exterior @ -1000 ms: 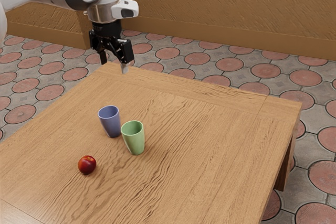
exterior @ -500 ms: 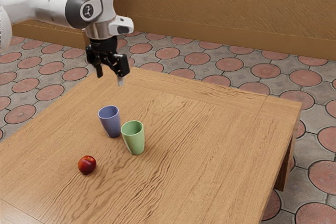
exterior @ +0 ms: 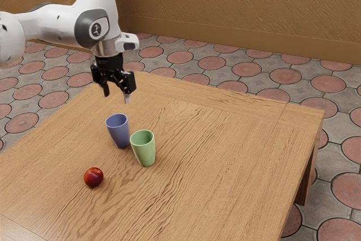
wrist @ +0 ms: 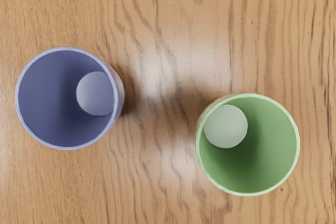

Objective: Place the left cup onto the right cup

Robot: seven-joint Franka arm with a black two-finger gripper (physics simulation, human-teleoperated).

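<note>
The tool [exterior: 116, 92] hangs in the air above the worktop [exterior: 225, 156]. Its two black fingers are spread apart and hold nothing. It sits up and toward the exterior view's left of the green cup [exterior: 142, 147], over the far part of the worktop.

The blue cup [exterior: 118, 130] stands upright on the wood just beside the green cup, on the green cup's exterior-view left and a little farther back. The green cup is upright too, mouth up.

In the wrist view, looking straight down, the blue cup [wrist: 68, 98] and the green cup [wrist: 247, 144] are both empty. A strip of bare worktop [wrist: 168, 24] shows between them, so they do not touch.

A red apple [exterior: 93, 177] lies on the worktop nearer the front than the green cup, toward the exterior view's left and well apart from it.
</note>
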